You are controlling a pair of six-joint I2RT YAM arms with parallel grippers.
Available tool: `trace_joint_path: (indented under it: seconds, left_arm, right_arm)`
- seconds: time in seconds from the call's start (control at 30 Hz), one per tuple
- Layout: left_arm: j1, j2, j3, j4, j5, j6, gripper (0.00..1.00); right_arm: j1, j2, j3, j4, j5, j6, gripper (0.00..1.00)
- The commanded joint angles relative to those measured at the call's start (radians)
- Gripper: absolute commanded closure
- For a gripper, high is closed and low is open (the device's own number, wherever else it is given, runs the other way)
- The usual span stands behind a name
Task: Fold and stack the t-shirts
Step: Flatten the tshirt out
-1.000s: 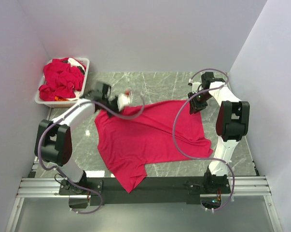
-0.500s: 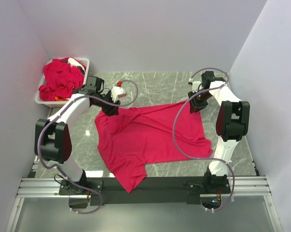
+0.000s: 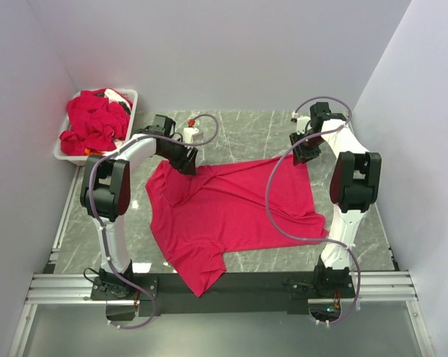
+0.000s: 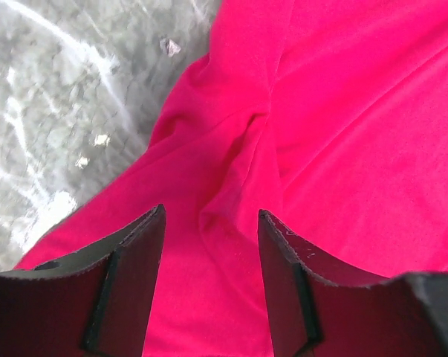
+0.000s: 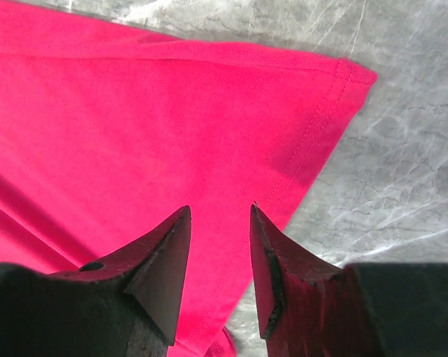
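A crimson t-shirt point(image 3: 231, 212) lies spread on the grey marble table point(image 3: 246, 130), wrinkled near its far left corner. My left gripper point(image 3: 188, 165) is open and empty just over that far left edge; the left wrist view shows the fabric point(image 4: 342, 134) bunched in a crease between my fingers point(image 4: 134, 275). My right gripper point(image 3: 304, 156) is open and empty over the shirt's far right corner; the right wrist view shows the hemmed corner point(image 5: 313, 119) flat on the table beyond my fingertips point(image 5: 171, 253). More crimson shirts point(image 3: 93, 123) are heaped in a bin.
The white plastic bin point(image 3: 131, 97) stands at the far left of the table. Grey walls close in on the left, back and right. Both arms' cables loop over the shirt and table. The metal base rail point(image 3: 224, 286) runs along the near edge.
My left gripper let go of the shirt's far left edge and came down over that edge, open. The right gripper shifted slightly farther back.
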Motion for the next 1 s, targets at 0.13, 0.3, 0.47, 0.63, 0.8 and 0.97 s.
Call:
trace_joint_path:
  seconds: [0.13, 0.3, 0.47, 0.63, 0.8, 0.97]
  left_arm:
    - [-0.024, 0.051, 0.064, -0.051, 0.033, -0.016, 0.46]
    - [-0.032, 0.079, 0.079, -0.079, -0.002, -0.016, 0.47]
    - [-0.035, 0.073, 0.105, -0.095, -0.010, -0.006, 0.73]
    - [-0.035, 0.091, 0.250, -0.075, -0.121, 0.012, 0.99]
    - [-0.035, 0.198, 0.454, -0.014, -0.255, 0.084, 0.99]
    - [-0.043, 0.356, 0.628, 0.152, -0.387, 0.162, 0.94]
  right_arm:
    - [-0.005, -0.008, 0.008, 0.012, 0.013, 0.002, 0.55]
    - [-0.011, -0.005, 0.017, 0.006, 0.011, -0.001, 0.55]
    - [-0.014, 0.002, 0.027, -0.002, 0.006, -0.004, 0.57]
    - [-0.018, 0.012, 0.030, 0.021, 0.013, 0.011, 0.59]
    - [-0.018, 0.022, 0.048, 0.025, 0.008, 0.026, 0.59]
    - [-0.018, 0.020, 0.060, 0.018, -0.003, 0.036, 0.59]
